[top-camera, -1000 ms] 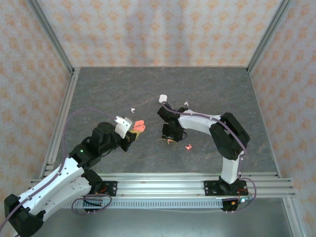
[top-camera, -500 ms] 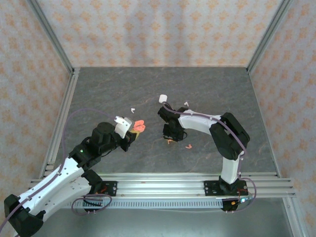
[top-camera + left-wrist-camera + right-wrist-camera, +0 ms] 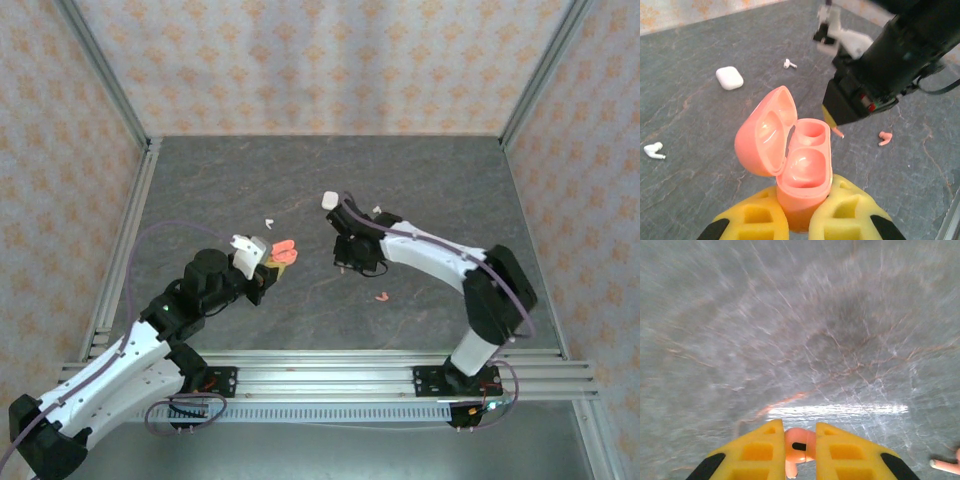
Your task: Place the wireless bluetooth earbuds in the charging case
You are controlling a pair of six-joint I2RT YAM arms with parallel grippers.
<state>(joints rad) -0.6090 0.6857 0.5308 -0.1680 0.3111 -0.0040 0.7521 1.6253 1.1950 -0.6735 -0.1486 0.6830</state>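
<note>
My left gripper is shut on the base of an open pink charging case, its lid swung to the left and both wells empty. In the top view that case sits left of centre. My right gripper is shut on a pink earbud, stem pointing down, held above the table. It hovers just right of the case. A second pink earbud lies on the table. Two white earbuds lie farther back.
A closed white case rests behind the right gripper, also in the left wrist view as the white case. The grey stone-pattern table is bounded by aluminium rails and patterned walls. Open room lies at the back and right.
The right gripper has risen off the table with the pink earbud and shifted back, its arm stretching out. The left arm and the pink case have barely moved.
</note>
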